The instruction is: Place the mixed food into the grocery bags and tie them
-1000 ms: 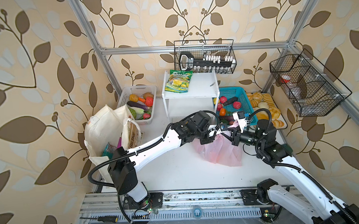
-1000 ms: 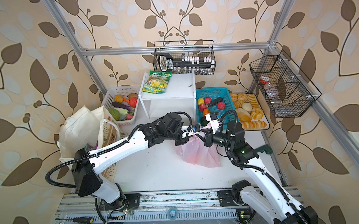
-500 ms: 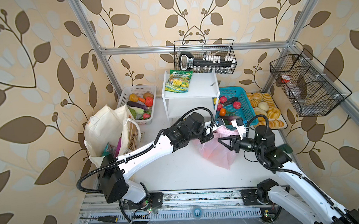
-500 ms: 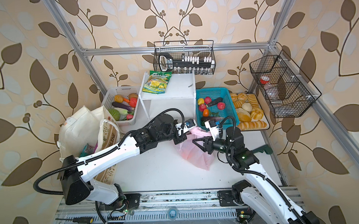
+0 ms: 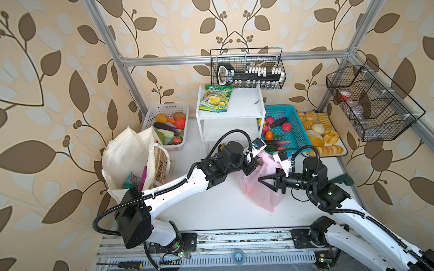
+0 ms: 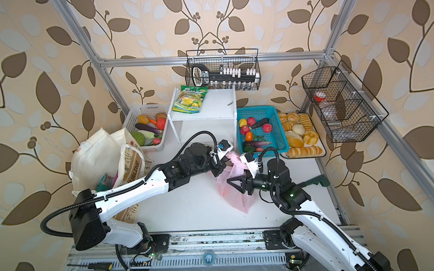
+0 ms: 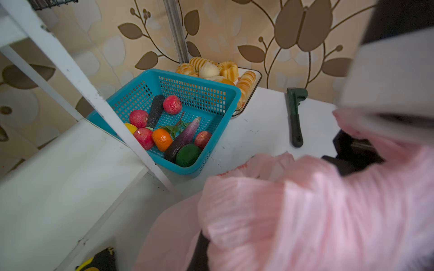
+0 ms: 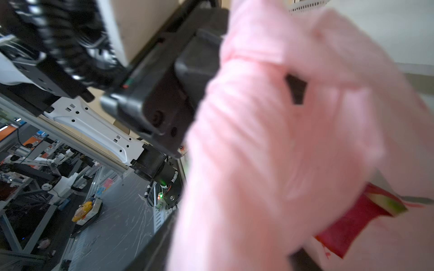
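Note:
The thin pink bag point(image 5: 260, 192) hangs from my left gripper over mid-table in both top views, a red and green item inside it showing in the right wrist view. My left gripper point(image 5: 253, 164) is shut on its bunched top; one dark finger point(image 7: 199, 248) pokes out under the plastic. My right gripper point(image 5: 263, 183) hovers open just over the bag, with pink plastic draped across its finger point(image 8: 152, 241). The cream tote point(image 5: 129, 157) stands at left, holding a teal packet point(image 5: 128, 181) and a purple packet point(image 5: 143, 177). Red fruit point(image 5: 286, 126) and an orange fruit point(image 5: 268, 136) lie in the blue basket point(image 5: 298, 127).
A white shelf point(image 5: 245, 107) holds a green-and-yellow packet point(image 5: 215, 97). A white vegetable basket point(image 5: 168, 109) stands behind the tote. A tray of bread rolls point(image 5: 319, 134) sits at the back right. A green wrench point(image 5: 341, 179) lies by the right arm. Wire baskets hang on the frame.
My right gripper has opened, let go of the bag's top and drawn back toward the front. The left gripper stays shut on the bag, and the bag has sagged.

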### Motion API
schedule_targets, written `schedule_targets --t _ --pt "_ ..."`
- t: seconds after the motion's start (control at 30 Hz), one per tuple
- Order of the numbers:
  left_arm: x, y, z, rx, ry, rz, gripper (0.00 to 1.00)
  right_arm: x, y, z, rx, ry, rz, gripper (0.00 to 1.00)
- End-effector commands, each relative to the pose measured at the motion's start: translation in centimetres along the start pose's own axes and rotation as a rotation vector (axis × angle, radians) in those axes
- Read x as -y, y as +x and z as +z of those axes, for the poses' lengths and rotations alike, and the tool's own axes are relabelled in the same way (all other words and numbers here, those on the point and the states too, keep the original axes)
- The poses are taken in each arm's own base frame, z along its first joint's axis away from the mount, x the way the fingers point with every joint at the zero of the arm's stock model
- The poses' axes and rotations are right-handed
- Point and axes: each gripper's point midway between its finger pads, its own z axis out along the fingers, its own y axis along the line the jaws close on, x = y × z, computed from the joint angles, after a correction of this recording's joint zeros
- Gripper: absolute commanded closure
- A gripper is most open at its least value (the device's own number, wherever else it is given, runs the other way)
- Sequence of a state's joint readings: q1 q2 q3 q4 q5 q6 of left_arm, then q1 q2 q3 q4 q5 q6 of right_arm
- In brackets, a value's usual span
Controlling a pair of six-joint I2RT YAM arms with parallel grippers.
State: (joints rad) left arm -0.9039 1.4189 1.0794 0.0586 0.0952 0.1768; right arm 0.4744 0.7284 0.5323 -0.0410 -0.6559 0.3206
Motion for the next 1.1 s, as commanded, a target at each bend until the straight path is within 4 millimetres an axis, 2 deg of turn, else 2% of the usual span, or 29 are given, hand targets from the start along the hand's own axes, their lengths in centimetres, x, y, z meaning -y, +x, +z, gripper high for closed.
schedule_targets --t 0.0,0.07,0.2,0.37,0.5,0.73,0.8,0.93,1.0,1.03,1.07 --pt "-0.2 -4.6 -1.7 0.206 -0.015 -0.088 1.00 1.2 -0.1 -1.0 0.050 0.108 -0.119 0.33" --pt "-0.3 -4.6 -1.7 0.232 -0.020 -0.092 1.00 2.2 -0.4 -2.0 0.092 0.193 -0.180 0.29" --pt "-0.3 -3.8 -1.4 0.251 -0.022 -0.076 1.00 2.3 -0.6 -3.6 0.171 0.255 -0.310 0.20" --pt "-0.9 -3.8 -1.5 0.280 -0.064 -0.073 1.00 1.6 -1.4 -5.4 0.273 0.293 -0.422 0.21" --pt "-0.9 -3.9 -1.6 0.310 -0.065 -0.071 1.00 2.3 -2.6 -7.4 0.374 0.391 -0.407 0.20" --pt "-0.6 -3.5 -1.7 0.320 -0.052 -0.057 1.00 1.6 -4.3 -10.9 0.538 0.488 -0.476 0.22" --pt "-0.7 -3.4 -1.8 0.321 -0.061 -0.048 1.00 1.9 -5.0 -12.1 0.581 0.543 -0.464 0.25" --pt "-0.9 -3.4 -2.1 0.319 -0.077 -0.033 1.00 1.9 -6.7 -14.5 0.698 0.618 -0.430 0.39" --pt "-0.9 -3.3 -2.1 0.316 -0.075 -0.030 1.00 2.6 -7.3 -15.8 0.752 0.673 -0.357 0.54" --pt "-0.8 -3.2 -2.1 0.315 -0.071 -0.028 1.00 3.3 -7.6 -16.4 0.770 0.714 -0.298 0.65" --pt "-0.7 -3.1 -2.1 0.312 -0.067 -0.027 1.00 3.9 -7.6 -16.2 0.752 0.729 -0.262 0.80"
